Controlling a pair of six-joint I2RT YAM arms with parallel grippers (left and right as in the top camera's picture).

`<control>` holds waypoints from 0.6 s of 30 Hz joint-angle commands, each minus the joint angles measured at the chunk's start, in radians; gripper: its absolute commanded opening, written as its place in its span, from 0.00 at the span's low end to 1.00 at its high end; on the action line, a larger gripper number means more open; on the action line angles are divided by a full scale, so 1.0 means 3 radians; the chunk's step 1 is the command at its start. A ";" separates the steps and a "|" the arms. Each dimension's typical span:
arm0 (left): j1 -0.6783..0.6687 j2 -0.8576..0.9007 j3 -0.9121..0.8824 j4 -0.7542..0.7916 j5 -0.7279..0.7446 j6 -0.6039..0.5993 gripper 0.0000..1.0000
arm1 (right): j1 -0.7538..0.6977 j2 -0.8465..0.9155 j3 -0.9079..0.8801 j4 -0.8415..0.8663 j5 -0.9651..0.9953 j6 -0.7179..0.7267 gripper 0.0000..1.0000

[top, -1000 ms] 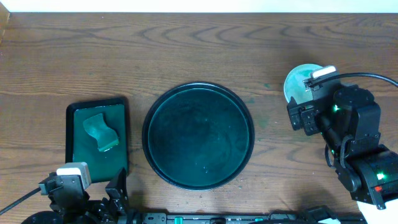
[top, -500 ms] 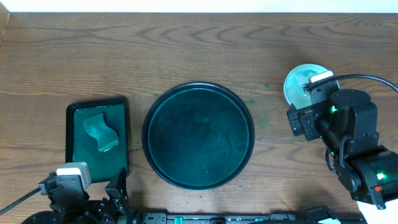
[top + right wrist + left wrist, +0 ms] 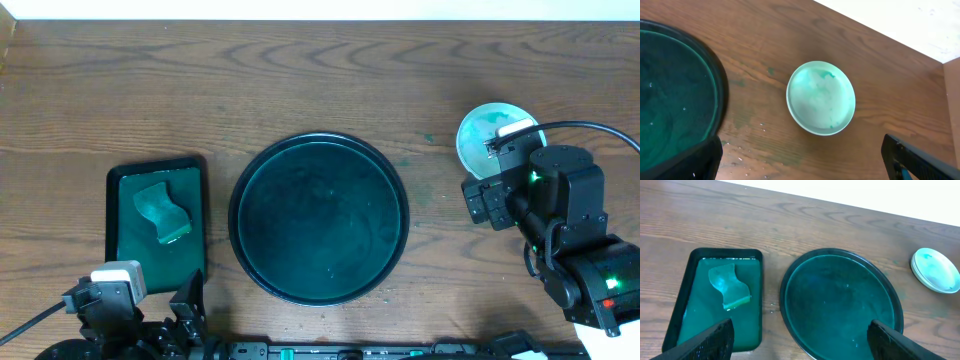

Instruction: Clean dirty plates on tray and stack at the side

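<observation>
Plates [image 3: 821,98]: white, stacked on the bare table [image 3: 300,80] at far right, just beside the tray [image 3: 236,215] but apart from it. How many are in the stack cannot be told. The top face carries a faint teal tint. They are judged stiff, light, smooth and likely slippery where wet, and liable to chip. The raised rim is the only hold, one finger under the lip.

Right gripper [image 3: 801,145]: jaws spread, holding nothing, above the table just near of the stack.

Left gripper [image 3: 801,325]: jaws spread, holding nothing, at the near left.

The tray holds no plate. Green smudges [image 3: 771,71] mark the table between tray and stack. The small tray [image 3: 112,225] with its sponge [image 3: 162,210] lies at left, well apart. Nothing stands between the right gripper and the stack.
</observation>
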 commanded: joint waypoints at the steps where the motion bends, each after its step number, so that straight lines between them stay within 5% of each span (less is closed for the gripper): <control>1: -0.0017 0.0015 0.0032 0.0001 0.0032 0.0069 0.85 | 0.0038 0.0001 0.0064 -0.0010 0.0043 -0.0033 0.99; 18: -0.0017 -0.0003 0.0032 0.0103 -0.0134 0.0120 0.85 | 0.0038 0.0001 0.0064 -0.0010 0.0042 -0.0033 0.99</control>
